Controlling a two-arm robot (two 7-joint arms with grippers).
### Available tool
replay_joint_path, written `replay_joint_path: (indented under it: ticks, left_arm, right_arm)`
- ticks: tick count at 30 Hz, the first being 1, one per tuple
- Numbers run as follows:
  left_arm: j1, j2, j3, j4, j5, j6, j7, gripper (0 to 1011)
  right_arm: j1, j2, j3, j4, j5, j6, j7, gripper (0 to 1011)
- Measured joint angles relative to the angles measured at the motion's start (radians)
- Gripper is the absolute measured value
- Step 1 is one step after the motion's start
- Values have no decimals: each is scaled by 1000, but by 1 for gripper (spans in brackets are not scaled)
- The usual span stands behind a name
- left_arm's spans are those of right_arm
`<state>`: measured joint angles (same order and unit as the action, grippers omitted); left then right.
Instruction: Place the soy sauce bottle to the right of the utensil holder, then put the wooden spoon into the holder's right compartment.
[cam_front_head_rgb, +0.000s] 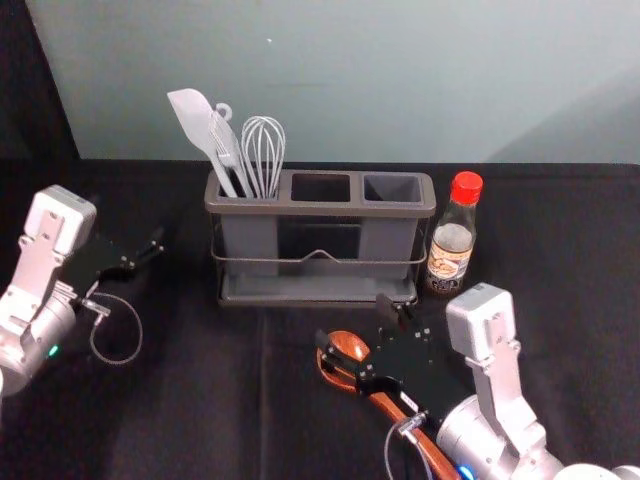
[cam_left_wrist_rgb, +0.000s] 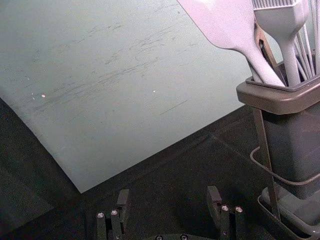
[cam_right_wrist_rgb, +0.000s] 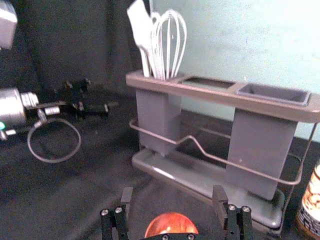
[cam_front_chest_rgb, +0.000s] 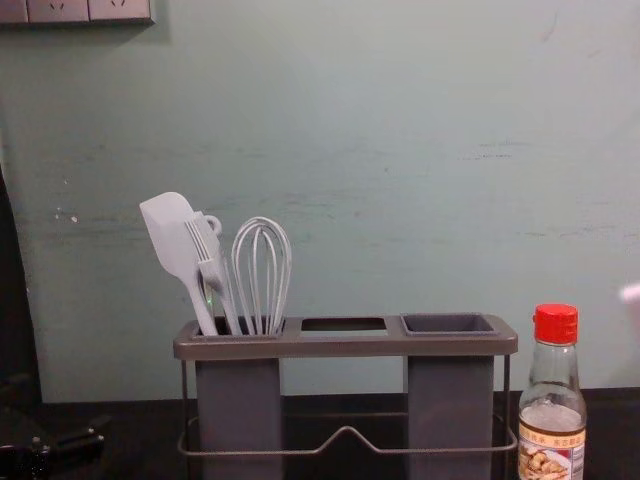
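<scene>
Silvery arms (cam_front_head_rgb: 478, 435), black jaws, bright screws (cam_left_wrist_rgb: 225, 208), looped grey cables (cam_right_wrist_rgb: 54, 161)

I face a pale green wall (cam_front_head_rgb: 350, 80), faintly scuffed, with socket plates (cam_front_chest_rgb: 60, 10) high on my left; dark cloth (cam_right_wrist_rgb: 65, 40) hangs beside it, and the tabletop (cam_front_head_rgb: 180, 400) is black.

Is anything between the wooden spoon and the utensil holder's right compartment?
Yes: the front wire and rim of the grey utensil holder, which the brown wooden spoon must likely clear. The red-capped glass bottle stands off right.
</scene>
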<state>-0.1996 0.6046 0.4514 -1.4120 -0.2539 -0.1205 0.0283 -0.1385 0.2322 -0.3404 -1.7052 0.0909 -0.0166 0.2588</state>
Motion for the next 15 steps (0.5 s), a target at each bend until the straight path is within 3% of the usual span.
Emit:
replay_joint_path:
  ticks: [4,5,6,7,9,10,11,12,15]
  left_arm:
    - [0,0,0,0,0,0,0,1000]
    - [0,0,0,0,0,0,0,1000]
    - [0,0,0,0,0,0,0,1000]
    - [0,0,0,0,0,0,0,1000]
    - [0,0,0,0,0,0,0,1000]
    - [0,0,0,0,0,0,0,1000]
    - [0,0,0,0,0,0,0,1000]
    - [0,0,0,0,0,0,0,1000]
    - [0,0,0,0,0,0,0,1000]
  right_arm:
    - [1,2,-6,-54,-25,137,-23,1002]
    - [5,1,-5,-79,-26,204,-27,1002]
    - [7,0,-4,-87,-25,234,-27,1002]
    - [14,-1,-2,-109,-24,309,-27,1002]
    - [23,-3,-2,-128,-25,378,-28,1002]
    - [34,-7,-2,-144,-26,445,-28,1002]
    - [34,-7,-2,-144,-26,445,-28,1002]
    - [46,-12,-1,-154,-25,503,-26,1002]
    - [71,-24,6,-160,-20,599,-15,1002]
